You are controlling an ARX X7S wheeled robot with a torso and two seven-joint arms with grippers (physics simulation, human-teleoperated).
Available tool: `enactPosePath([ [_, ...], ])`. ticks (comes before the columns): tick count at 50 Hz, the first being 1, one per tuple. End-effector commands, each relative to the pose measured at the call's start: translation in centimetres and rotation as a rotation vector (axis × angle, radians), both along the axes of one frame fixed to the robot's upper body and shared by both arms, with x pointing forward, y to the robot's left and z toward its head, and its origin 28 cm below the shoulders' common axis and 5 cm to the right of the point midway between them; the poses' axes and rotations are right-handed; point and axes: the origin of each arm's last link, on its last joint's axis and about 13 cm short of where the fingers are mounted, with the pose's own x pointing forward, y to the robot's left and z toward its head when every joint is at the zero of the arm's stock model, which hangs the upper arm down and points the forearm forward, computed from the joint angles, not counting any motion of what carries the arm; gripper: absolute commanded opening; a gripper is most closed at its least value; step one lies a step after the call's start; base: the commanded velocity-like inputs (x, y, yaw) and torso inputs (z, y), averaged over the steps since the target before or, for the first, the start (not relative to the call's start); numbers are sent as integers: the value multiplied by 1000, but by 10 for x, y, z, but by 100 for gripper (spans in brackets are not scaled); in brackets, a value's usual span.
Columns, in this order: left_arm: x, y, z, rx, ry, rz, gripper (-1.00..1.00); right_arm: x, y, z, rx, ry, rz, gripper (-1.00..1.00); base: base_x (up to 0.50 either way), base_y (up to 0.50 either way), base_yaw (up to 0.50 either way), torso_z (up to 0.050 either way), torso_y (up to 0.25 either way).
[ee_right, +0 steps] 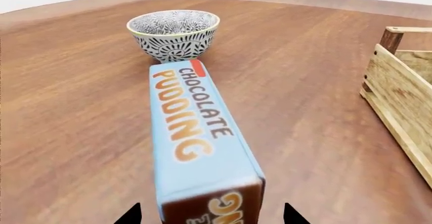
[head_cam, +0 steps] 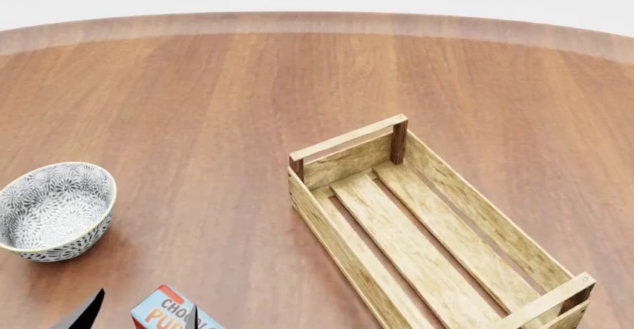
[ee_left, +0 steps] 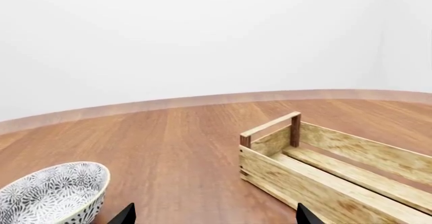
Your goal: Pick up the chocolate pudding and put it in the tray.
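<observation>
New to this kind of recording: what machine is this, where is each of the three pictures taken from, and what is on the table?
These are simulator renders from a two-armed wheeled robot. One camera sits on its head, looking down at a round wooden table; the other two sit near each gripper. On the table lie a long slatted wooden tray, empty, a patterned bowl and a chocolate pudding carton. The dark tips at the bottom of the wrist pictures are gripper fingers. The right gripper is open with the carton between its fingers, not clamped. The left gripper is open, holding nothing, between bowl and tray.
</observation>
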Motion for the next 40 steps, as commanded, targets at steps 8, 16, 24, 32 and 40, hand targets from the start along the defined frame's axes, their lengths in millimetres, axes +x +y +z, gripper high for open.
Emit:
enactPosePath([
  [8,-3,-3,1,-2,-1,-5,100,3,0,-1,-3,5,0,100,0,0,0,0,0],
  [16,-1,-2,3,-1,-5,-6,100,4,2,-7,-22,22,3,100,0,0,0,0,0],
  [24,-1,-3,4,-2,-6,-6,100,8,3,-11,-37,36,2,100,0,0,0,0,0],
  [32,-1,-2,5,-1,-6,-6,100,11,4,-11,-37,36,3,100,0,0,0,0,0],
  [40,0,-2,3,-1,-6,-5,100,12,4,-10,-37,25,7,-100,0,0,0,0,0],
])
